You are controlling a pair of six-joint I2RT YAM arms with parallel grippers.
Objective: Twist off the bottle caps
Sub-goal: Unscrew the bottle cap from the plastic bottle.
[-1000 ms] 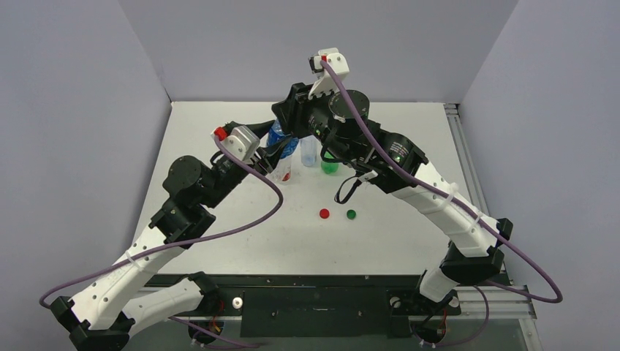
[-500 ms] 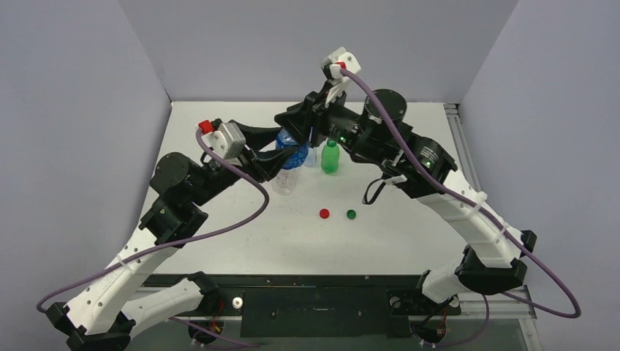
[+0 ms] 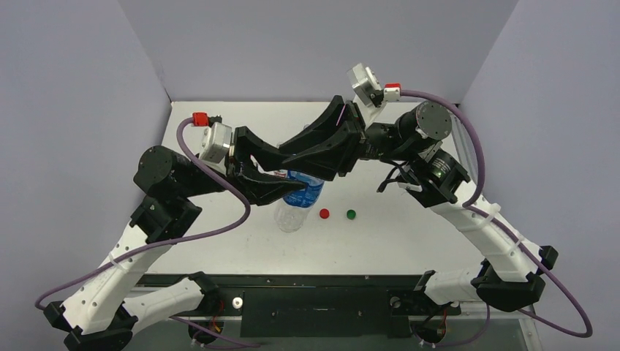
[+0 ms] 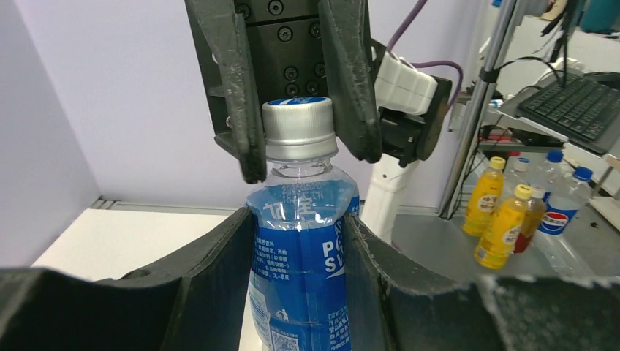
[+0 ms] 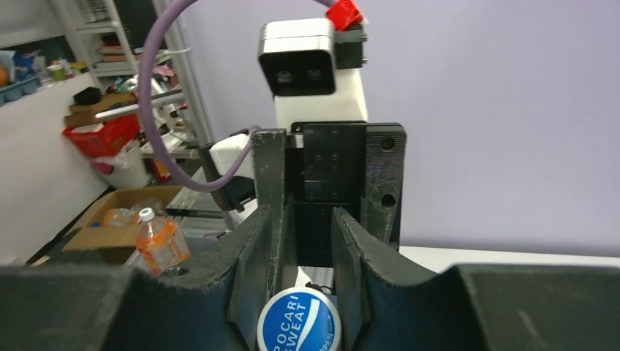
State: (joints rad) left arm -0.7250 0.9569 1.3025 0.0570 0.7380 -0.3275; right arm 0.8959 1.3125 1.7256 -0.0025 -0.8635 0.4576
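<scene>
The clear bottle with the blue label [image 3: 298, 199] stands lifted near the table's middle, held round its body by my left gripper [image 3: 296, 187], which is shut on it. In the left wrist view the bottle [image 4: 303, 270] fills the gap in that gripper [image 4: 300, 245], and its whitish-blue cap [image 4: 297, 130] sits between my right gripper's fingers [image 4: 241, 110]. My right gripper [image 3: 303, 167] comes from the right and is shut on the cap [image 5: 300, 323]. A red cap [image 3: 324, 213] and a green cap [image 3: 351, 214] lie loose on the table. The other bottles and the white cap are hidden.
Grey walls enclose the white table [image 3: 219, 131] on three sides, and a metal rail [image 3: 459, 139] runs along its right edge. Off the table, the left wrist view shows yellow and blue-capped bottles [image 4: 504, 219] on a bench.
Both grippers have come toward the near side with the blue-labelled bottle, from the back cluster to just left of the loose caps. The green bottle, seen before, is now hidden by the arms.
</scene>
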